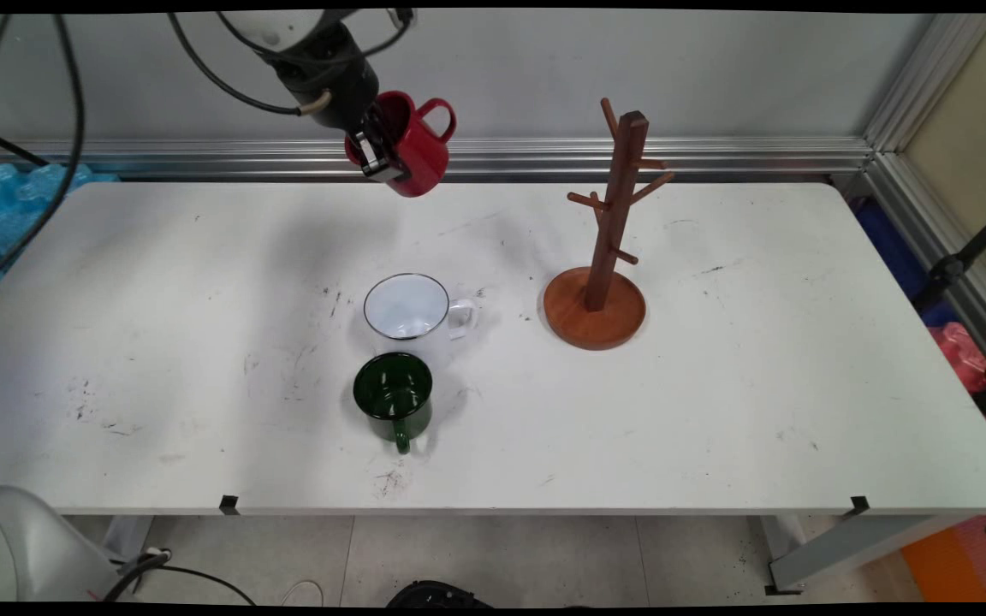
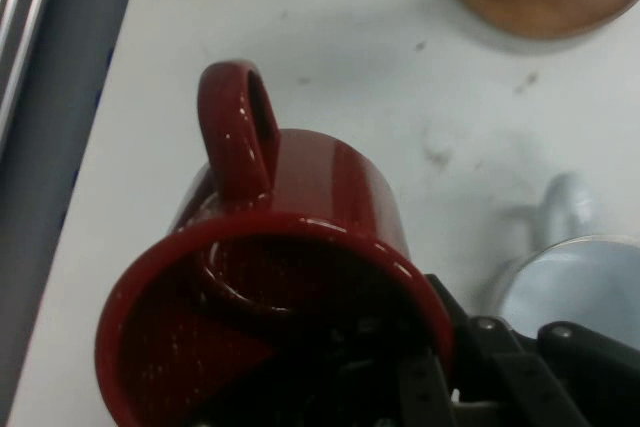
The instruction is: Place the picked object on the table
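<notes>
Main view shows the jaws clamped on the red mug's [image 1: 412,145] rim, mug held above the table [image 1: 715,385].

No legible text, labels, brands or numbers anywhere.

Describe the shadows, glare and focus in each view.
Main view: soft overhead light; a faint broad shadow lies on the table below the raised red mug; everything is sharp. Hand view: glossy highlights streak the mug's rim and handle; the white mug looks soft.
</notes>
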`<state>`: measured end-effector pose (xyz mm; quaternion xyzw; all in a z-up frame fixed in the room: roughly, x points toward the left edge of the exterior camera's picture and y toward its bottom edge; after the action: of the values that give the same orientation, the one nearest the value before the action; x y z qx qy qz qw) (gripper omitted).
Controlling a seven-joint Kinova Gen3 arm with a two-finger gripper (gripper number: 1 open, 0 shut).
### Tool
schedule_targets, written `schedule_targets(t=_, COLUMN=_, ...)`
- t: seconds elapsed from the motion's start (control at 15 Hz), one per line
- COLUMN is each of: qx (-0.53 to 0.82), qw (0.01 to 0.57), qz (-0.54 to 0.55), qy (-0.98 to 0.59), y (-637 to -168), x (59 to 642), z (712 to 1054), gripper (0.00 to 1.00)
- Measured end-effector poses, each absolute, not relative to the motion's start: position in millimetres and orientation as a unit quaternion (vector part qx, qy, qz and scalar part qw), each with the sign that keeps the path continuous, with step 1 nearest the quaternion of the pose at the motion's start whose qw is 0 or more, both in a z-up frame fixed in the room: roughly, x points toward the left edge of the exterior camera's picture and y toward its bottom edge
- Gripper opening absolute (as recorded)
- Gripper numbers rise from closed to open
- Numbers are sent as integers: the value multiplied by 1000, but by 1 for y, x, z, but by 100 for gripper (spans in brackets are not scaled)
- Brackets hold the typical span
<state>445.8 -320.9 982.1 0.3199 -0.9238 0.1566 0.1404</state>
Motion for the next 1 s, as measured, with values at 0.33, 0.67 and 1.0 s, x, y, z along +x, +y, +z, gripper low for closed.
schedule_targets(t=0.33, qx=301, qw=100, qz=144, qy=-937, y=-346, x=453, z=950, gripper=0)
schedule_targets(t=0.67, qx=289, qw=68, qz=127, qy=-947, y=-364, x=457, z=918, gripper=0)
schedule_targets(t=1.0, qx=282, qw=35, qz=102, qy=-953, y=-384, x=461, z=883, gripper=0)
